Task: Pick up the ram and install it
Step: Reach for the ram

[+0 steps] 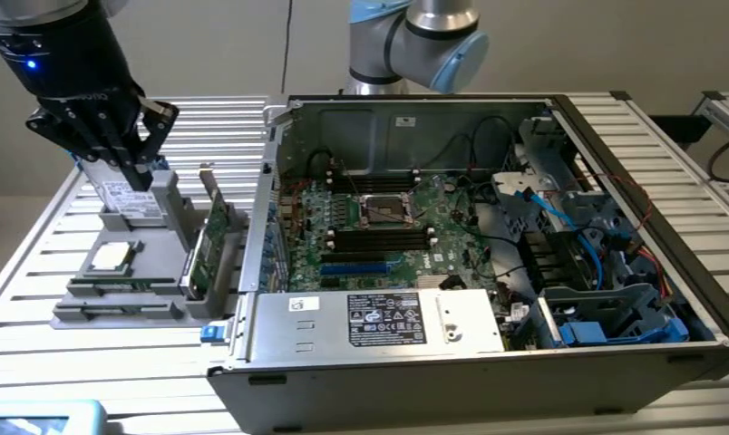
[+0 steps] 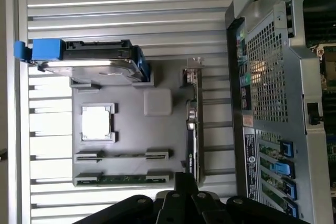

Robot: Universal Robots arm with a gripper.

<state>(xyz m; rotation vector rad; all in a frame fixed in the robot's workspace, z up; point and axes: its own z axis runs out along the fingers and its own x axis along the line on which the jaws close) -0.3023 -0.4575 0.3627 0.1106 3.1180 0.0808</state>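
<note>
- Hanging above the grey plastic holder tray, on the exterior view's left side of the ribbed metal table, the black gripper has its fingers pressed together, and nothing is seen between them.
- The ram, a long and thin dark green circuit-board stick, lies flat in a narrow slot of this tray. It is the slot farthest from the hard drive, and the gripper is not touching it.
- A second narrow slot runs parallel just beside the ram, between it and the square silver processor chip, which sits in its own shallow frame.
- The silver hard drive with blue plastic brackets stands at the opposite end of the tray from the ram.
- A tall green expansion card with a metal bracket stands upright on its edge along the side of the tray that is nearest to the computer.
- The open grey metal computer case lies on its side on the exterior view's right, just beside the tray.
- Inside the case there is the green motherboard with long black and blue slots, and blue cables are near it.
- A silver power supply box with a black and white label sits at the near edge of the case.
</note>
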